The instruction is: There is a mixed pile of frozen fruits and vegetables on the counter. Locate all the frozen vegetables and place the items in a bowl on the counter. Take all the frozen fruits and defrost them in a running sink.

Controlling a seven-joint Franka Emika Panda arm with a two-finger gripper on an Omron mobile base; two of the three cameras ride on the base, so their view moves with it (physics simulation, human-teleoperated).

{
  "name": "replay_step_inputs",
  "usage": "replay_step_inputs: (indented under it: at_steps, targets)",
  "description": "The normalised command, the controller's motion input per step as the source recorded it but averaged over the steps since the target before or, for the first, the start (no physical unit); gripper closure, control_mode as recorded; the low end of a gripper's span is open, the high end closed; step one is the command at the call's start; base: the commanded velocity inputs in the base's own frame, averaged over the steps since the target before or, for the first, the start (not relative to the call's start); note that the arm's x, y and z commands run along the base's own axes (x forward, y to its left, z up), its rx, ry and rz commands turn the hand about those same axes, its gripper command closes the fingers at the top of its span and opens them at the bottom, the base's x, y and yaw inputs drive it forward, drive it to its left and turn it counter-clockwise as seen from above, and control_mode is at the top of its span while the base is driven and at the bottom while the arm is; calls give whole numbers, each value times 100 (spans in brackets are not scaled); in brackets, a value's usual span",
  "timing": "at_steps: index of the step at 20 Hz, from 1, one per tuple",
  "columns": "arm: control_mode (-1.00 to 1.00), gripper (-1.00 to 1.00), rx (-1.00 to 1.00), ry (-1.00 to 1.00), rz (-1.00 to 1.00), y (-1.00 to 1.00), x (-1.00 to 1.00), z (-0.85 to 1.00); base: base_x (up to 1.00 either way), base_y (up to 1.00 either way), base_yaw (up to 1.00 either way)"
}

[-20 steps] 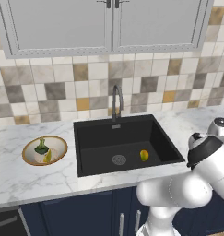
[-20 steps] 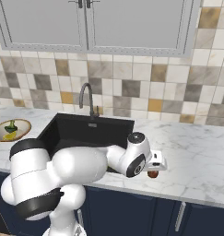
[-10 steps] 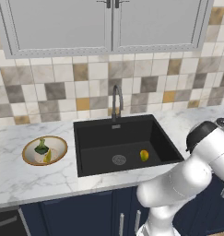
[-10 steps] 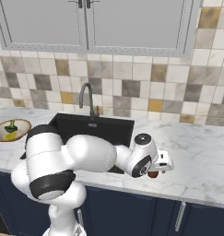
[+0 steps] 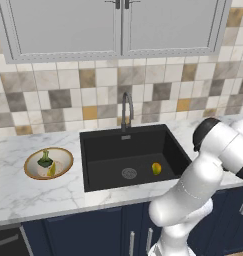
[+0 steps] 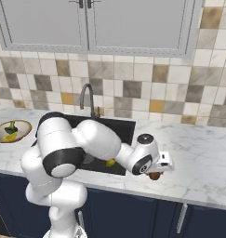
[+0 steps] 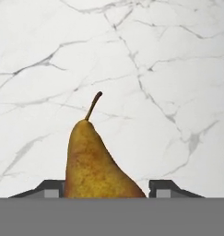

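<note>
Bowl (image 5: 48, 163), tan-rimmed, on the marble bench (image 5: 23, 192) left of the sink: holds both frozen vegetables, the dark-green broccoli piece (image 5: 45, 159) and the slim yellow piece (image 5: 52, 170). Vegetable half of the task judged complete.

Sink (image 5: 133, 155), black basin: the yellow-green round fruit (image 5: 156, 168) lies on its floor just beside the drain (image 5: 129, 173). One fruit delivered.

Brown pear (image 7: 97, 161), with stem: lies on the bench right of the sink, between the two fingertips (image 7: 49, 189) of the pincer (image 6: 154, 175). Last item left to move to the sink.

Pincer: lowered around the pear, one fingertip on each side. Whether the tips press the fruit or stand just off it cannot be told; the contact points fall below the bottom of the hand view, and in the right base view the hand covers them.

Tap (image 5: 125, 111), dark gooseneck: no stream can be made out, so running water is unconfirmed.

Pear's lower half: cut off in the hand view; showing just below the fingers in the right base view.
</note>
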Motion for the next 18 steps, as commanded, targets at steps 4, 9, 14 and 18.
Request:
replay_step_inputs:
  at_steps: [4,9,14,18]
  targets:
    - [-100,100,3,-2,1,11,-29,30,0,0,0]
    - [-100,100,0,-2,4,63,-12,49,0,0,0]
    - [-100,100,0,0,3,59,3,25,0,0,0]
    - [-100,100,0,0,0,40,16,7,0,0,0]
